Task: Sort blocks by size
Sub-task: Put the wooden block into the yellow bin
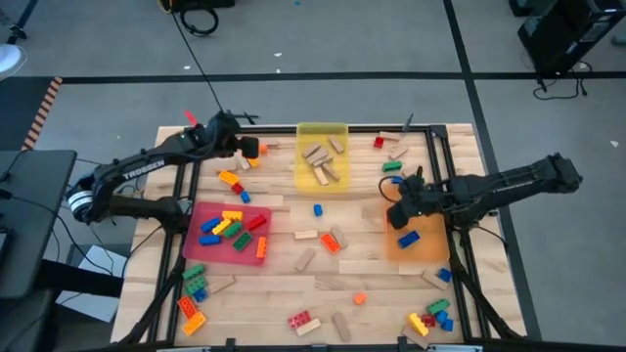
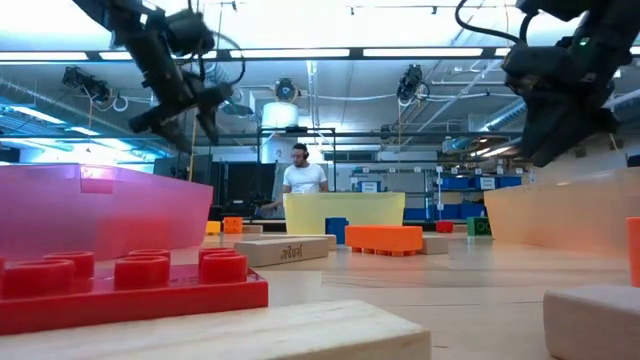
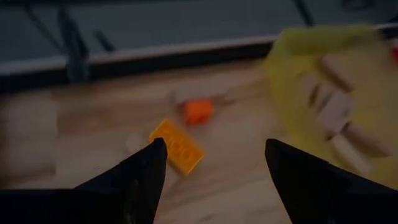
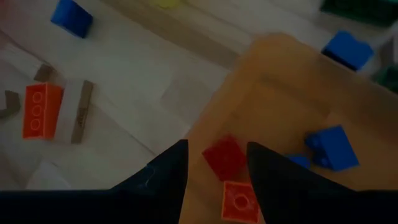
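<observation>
Red studded brick (image 2: 130,285) fills the low view's foreground, both arms hanging high above the surface; from overhead, the left tool (image 1: 246,147) hovers near the yellow tray (image 1: 323,132), the right tool (image 1: 399,215) over the orange tray (image 1: 421,249); left wrist shows spread fingers (image 3: 146,171), empty, a yellow block (image 3: 176,146) just ahead; right wrist shows a red block (image 4: 224,155) beyond half-open, empty fingers, lying in the orange tray below

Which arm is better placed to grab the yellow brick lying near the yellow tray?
Left. The left gripper hangs open right above the yellow brick, beside the yellow tray. The right gripper is across the table over the orange tray.
</observation>
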{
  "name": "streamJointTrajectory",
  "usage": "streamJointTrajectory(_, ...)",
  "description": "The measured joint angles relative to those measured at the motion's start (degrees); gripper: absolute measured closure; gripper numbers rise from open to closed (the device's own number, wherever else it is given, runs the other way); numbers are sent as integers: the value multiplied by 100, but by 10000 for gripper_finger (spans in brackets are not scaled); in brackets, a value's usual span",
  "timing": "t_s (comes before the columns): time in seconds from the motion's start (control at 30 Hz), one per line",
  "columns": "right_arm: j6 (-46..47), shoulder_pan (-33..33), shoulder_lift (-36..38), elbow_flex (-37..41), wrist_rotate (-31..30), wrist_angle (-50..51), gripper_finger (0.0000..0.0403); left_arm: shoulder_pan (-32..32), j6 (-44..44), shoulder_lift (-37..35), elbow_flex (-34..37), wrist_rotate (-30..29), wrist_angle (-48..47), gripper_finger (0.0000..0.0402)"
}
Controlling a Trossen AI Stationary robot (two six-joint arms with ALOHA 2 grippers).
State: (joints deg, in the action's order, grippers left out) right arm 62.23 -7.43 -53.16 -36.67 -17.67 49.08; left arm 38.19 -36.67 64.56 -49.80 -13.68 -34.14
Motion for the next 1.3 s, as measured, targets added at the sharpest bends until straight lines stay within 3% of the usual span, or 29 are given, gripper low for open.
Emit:
streamJointTrajectory(0.27, -436, 462, -3, 2, 116, -683, 226, 969, 607, 762, -38, 1278, -521, 122)
streamJointTrajectory(0.37, -390, 543, -5, 0, 126, -882, 226, 1077, 1172, 1329, -267, 1420, -863, 122)
streamJointTrajectory(0.7, -111, 620, -8, 0, 129, -1454, 226, 1089, 3747, 2970, -1178, 979, -2254, 122)
streamJointTrajectory(0.87, 117, 620, -8, 0, 129, -1491, 226, 1085, 4229, 3429, -1180, 870, -2255, 122)
streamJointTrajectory(1.1, 259, 620, -8, 2, 129, -1668, 226, 1082, 4528, 3822, -1182, 154, -2301, 122)
streamJointTrajectory(1.3, 268, 620, -8, 1, 120, -1795, 226, 1082, 4824, 4119, -1219, 156, -2416, 135)
